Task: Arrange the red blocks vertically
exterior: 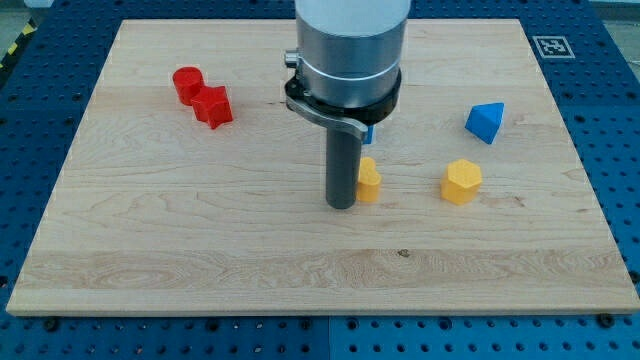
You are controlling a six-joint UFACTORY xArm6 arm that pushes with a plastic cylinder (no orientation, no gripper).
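Observation:
Two red blocks sit at the board's upper left. A red cylinder (186,84) touches a red star-like block (213,106) just to its lower right. My tip (342,205) rests on the board near the middle, well to the right of and below the red blocks. It stands right beside the left edge of a small yellow block (369,180).
A yellow hexagonal block (461,182) lies right of centre. A blue triangular block (485,122) sits above it to the right. A bit of another blue block (368,132) shows behind the arm. The wooden board (320,270) lies on a blue perforated table.

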